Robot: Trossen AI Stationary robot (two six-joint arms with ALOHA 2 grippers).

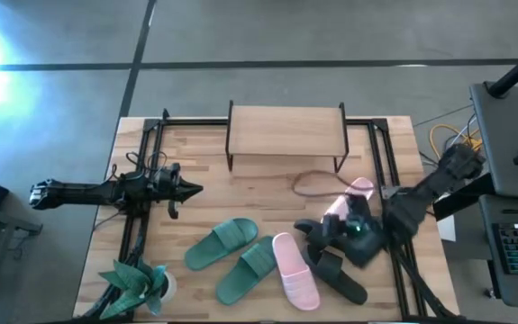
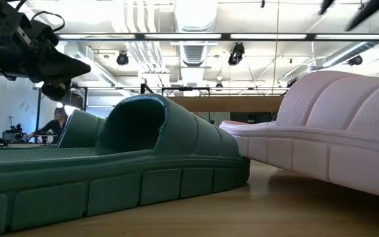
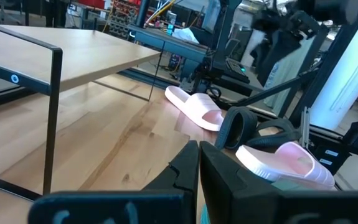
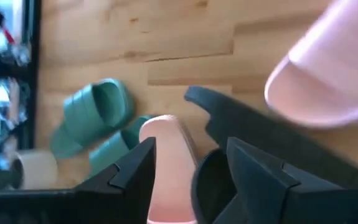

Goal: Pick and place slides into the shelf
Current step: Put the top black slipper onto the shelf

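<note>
High view. The shelf [image 1: 286, 121] stands at the far middle of the tabletop [image 1: 204, 193], with nothing on its plank. Two dark green slides [image 1: 222, 243] [image 1: 247, 270] lie side by side at the near centre; a light pink slide [image 1: 295, 272] lies just right of them. A second pink slide [image 1: 358, 191] rests farther back on the right, partly hidden by the right arm. Black slides [image 1: 338, 273] lie near the right tool [image 1: 344, 229], which hangs well above them. The left tool [image 1: 186, 189] hovers at the left, well apart from every slide, its fingers pressed together. An artificial plant [image 1: 135, 281] sits at the near left corner.

Low view. A green slide [image 2: 110, 171] and a pink slide [image 2: 321, 131] fill the foreground, with the shelf plank [image 2: 229, 103] beyond them.

Left wrist view. The left tool's fingers [image 3: 185, 171] meet, holding nothing.

Right wrist view. The right tool [image 4: 191, 168] is spread apart and empty above a black slide [image 4: 272, 134] and a pink one [image 4: 169, 168].
</note>
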